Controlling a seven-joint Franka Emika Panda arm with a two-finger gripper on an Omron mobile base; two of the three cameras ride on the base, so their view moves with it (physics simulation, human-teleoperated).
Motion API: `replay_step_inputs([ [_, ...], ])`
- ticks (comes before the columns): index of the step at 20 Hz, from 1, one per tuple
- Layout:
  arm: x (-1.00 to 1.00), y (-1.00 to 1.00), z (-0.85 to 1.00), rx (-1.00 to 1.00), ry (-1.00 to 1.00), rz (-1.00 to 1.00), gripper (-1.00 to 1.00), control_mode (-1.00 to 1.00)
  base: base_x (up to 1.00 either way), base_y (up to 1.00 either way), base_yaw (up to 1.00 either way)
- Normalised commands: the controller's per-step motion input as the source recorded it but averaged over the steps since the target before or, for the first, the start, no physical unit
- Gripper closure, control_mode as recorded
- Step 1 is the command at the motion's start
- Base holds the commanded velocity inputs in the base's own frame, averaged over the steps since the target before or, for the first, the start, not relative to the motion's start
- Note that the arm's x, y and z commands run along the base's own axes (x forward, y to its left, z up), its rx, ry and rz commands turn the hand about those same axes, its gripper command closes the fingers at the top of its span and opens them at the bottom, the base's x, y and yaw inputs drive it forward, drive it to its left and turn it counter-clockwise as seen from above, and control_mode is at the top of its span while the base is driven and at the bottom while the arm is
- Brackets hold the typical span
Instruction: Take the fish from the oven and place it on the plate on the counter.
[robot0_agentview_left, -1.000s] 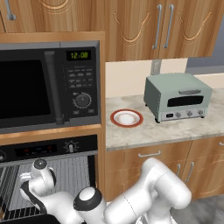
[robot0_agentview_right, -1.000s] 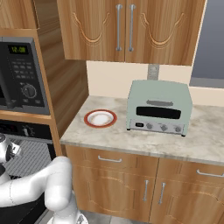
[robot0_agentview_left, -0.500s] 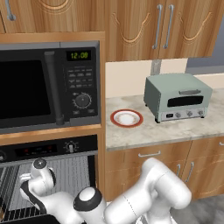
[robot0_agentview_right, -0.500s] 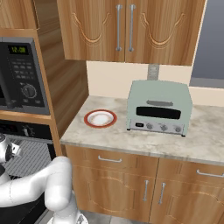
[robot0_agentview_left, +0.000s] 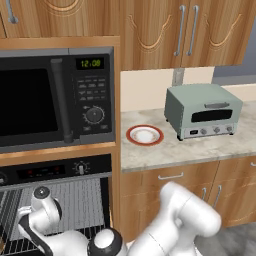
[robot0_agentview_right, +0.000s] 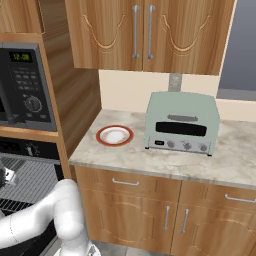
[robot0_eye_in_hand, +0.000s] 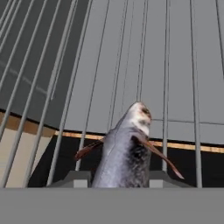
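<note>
The fish (robot0_eye_in_hand: 127, 148) lies on the oven's (robot0_agentview_left: 75, 200) wire rack (robot0_eye_in_hand: 166, 65), the gripper (robot0_eye_in_hand: 120, 180) closed narrowly around it. The plate (robot0_agentview_left: 144, 135) sits bare near the counter's (robot0_agentview_left: 165, 152) left edge.

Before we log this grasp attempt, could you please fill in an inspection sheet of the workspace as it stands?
Surface: light speckled stone counter, wooden drawers beneath.
Job's things: slim grey-silver fish lies on the wire rack of the black wall oven; round red-rimmed plate sits on the counter with nothing on it.
Clutter: pale green toaster oven stands right of the plate, apart from it.
Grippers: gripper jaws stand on either side of the fish; whether they press on it cannot be told.
Cables: nothing seen.
Surroundings: black microwave above the oven, wooden wall cabinets overhead.
</note>
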Motion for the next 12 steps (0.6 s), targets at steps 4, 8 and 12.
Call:
replay_step_inputs([
  [4,-0.99,0.0,0.11,0.03,-0.08,0.0,1.0,-1.0,0.0,0.0,0.0],
  [8,-0.68,-0.04,0.41,0.03,-0.11,0.0,1.0,-1.0,0.0,0.0,0.0],
  [12,-0.61,-0.22,0.84,0.06,-0.13,0.0,1.0,-1.0,0.0,0.0,0.0],
])
